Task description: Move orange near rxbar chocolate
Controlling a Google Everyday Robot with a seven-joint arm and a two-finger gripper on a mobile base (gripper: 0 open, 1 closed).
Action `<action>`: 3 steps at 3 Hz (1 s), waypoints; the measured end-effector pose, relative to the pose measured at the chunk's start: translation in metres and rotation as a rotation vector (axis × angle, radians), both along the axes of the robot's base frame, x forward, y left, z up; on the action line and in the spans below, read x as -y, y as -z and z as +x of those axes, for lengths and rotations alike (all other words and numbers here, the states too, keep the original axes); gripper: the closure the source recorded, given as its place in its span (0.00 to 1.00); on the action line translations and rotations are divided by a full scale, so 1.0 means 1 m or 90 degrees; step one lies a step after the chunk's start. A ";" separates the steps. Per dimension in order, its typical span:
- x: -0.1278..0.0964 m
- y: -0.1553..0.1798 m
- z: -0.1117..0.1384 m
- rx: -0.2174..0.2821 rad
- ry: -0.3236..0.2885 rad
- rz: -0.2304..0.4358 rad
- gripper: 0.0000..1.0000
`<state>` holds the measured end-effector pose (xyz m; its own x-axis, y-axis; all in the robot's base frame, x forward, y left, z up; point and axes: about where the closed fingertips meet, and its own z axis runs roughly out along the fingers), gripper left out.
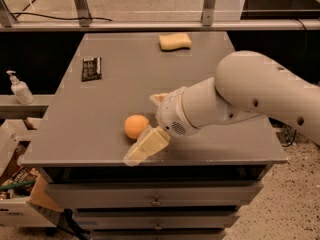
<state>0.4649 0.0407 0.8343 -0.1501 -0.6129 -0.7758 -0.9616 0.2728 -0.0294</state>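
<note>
The orange [135, 126] sits on the grey table [210, 69] near its front edge, left of centre. The rxbar chocolate [91, 68], a flat black wrapper, lies farther back near the left edge, well apart from the orange. My gripper [143, 129] is open, reaching in from the right at table height. Its near finger [149, 144] lies just in front of the orange. Its far finger [159, 98] shows behind and to the right of the orange. The fruit sits at the mouth of the jaws; I cannot tell whether they touch it.
A pale yellow sponge [175, 41] lies at the table's back edge. My white arm [260, 94] covers the table's right front. A soap bottle [19, 88] stands on a low shelf at left. Cardboard boxes [17, 194] sit on the floor below left. Drawers [155, 200] are under the tabletop.
</note>
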 end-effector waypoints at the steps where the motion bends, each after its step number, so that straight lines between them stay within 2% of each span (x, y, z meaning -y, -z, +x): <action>1: -0.007 0.013 0.002 -0.012 0.000 -0.002 0.00; 2: -0.017 0.017 0.005 -0.016 -0.005 0.005 0.18; 3: -0.023 0.016 0.013 -0.011 -0.006 0.009 0.41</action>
<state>0.4779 0.0633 0.8186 -0.1583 -0.6034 -0.7815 -0.9644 0.2641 -0.0086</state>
